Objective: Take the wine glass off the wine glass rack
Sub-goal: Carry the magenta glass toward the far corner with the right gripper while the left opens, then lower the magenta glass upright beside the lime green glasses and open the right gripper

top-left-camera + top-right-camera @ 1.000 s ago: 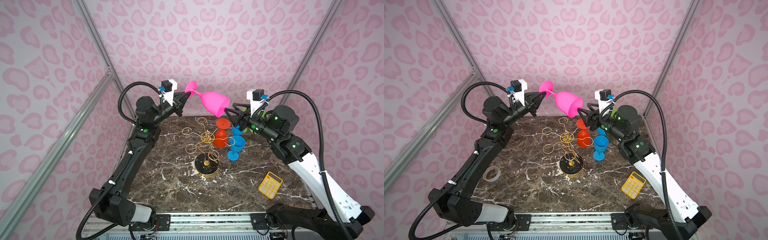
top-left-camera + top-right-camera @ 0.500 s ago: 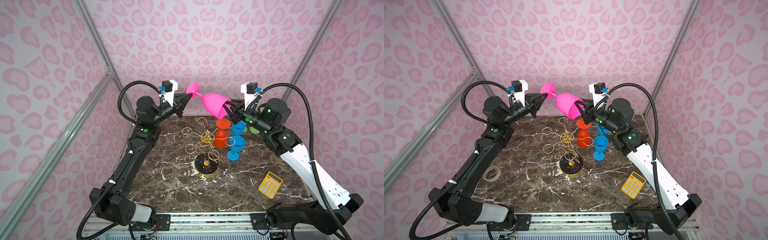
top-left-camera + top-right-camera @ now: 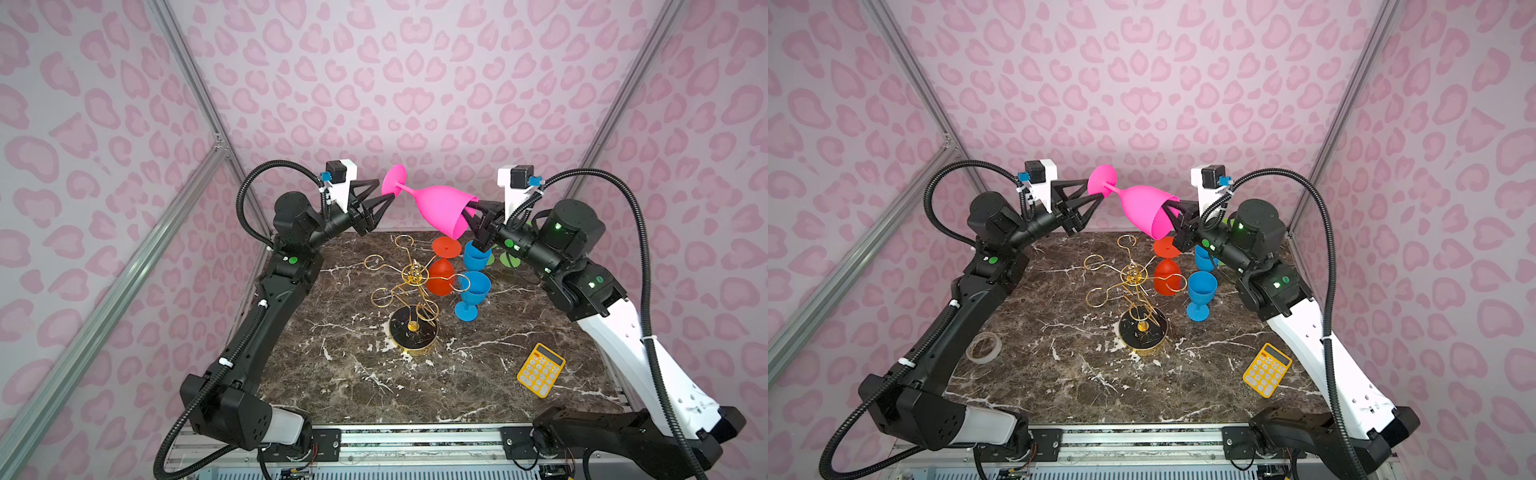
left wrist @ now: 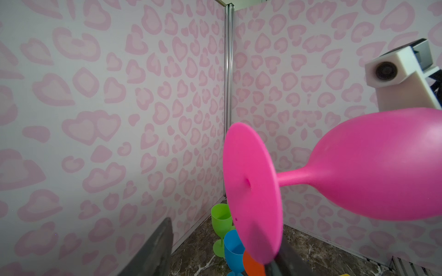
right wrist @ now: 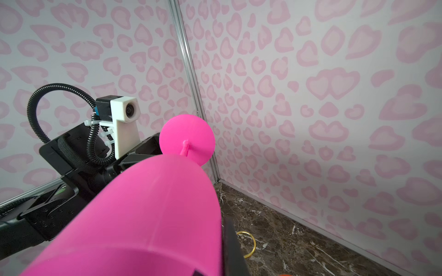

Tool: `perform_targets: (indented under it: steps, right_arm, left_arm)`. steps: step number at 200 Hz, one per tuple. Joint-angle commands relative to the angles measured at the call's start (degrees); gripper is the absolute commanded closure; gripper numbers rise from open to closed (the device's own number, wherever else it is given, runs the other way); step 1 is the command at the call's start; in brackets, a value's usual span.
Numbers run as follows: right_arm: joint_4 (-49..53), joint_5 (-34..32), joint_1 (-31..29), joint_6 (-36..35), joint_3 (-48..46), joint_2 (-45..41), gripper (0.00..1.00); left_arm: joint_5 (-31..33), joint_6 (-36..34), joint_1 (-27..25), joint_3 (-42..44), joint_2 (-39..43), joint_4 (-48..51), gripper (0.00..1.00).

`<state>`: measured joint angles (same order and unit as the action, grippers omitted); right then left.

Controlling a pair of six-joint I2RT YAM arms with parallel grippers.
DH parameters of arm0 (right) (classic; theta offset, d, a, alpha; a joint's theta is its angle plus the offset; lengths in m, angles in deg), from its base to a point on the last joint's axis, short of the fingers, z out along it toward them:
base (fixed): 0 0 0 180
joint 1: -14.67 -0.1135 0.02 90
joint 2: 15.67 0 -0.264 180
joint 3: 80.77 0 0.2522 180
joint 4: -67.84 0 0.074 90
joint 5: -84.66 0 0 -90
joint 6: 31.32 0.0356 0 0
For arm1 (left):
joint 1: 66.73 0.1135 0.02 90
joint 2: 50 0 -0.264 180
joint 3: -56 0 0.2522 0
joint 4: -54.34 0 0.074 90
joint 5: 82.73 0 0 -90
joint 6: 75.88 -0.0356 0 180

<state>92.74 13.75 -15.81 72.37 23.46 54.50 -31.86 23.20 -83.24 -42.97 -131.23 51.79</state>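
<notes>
In a top view, right gripper (image 3: 471, 217) pinches the pink wine glass (image 3: 436, 205) rim; left gripper (image 3: 385, 189) spread.

The left arm (image 3: 274, 316) and the right arm (image 3: 619, 332) both reach up toward the far middle, and their tips face each other. The left gripper (image 3: 384, 190) has its fingers (image 3: 374, 204) spread wide. The right gripper (image 3: 473, 212) pinches the rim of the pink glass (image 3: 440, 205).

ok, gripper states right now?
Left gripper: open, around the foot of the pink wine glass.
Right gripper: shut on the rim of the pink wine glass.
</notes>
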Motion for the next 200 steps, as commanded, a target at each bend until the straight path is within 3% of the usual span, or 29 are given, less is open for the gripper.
perform_targets:
  steps: [1,16,29,86,127,200]
  right_arm:
    - [2.9,-5.7,1.5,-1.9,0.9,-3.2,1.00]
    - [6.2,-8.3,4.0,-2.8,0.8,-5.8,1.00]
    - [10.1,-10.5,6.9,-3.4,0.4,-8.0,1.00]
    - [33.6,-14.0,22.3,-5.1,1.9,-9.7,1.00]
    - [43.4,-17.2,29.5,-8.2,0.5,-8.8,1.00]
    - [49.8,-20.5,31.5,-11.4,-1.9,1.5,1.00]
  left_arm:
    - [4.3,-2.0,0.2,0.4,1.5,-1.1,0.28]
    - [6.6,-2.5,0.4,1.2,2.8,-1.1,0.18]
    - [8.9,-2.3,0.8,1.8,4.2,-0.4,0.00]
    - [14.8,0.5,3.5,6.9,11.3,-1.2,0.03]
    - [19.8,3.4,4.4,11.8,16.3,-3.3,0.03]
    - [25.3,1.3,5.1,16.2,23.5,0.0,0.01]
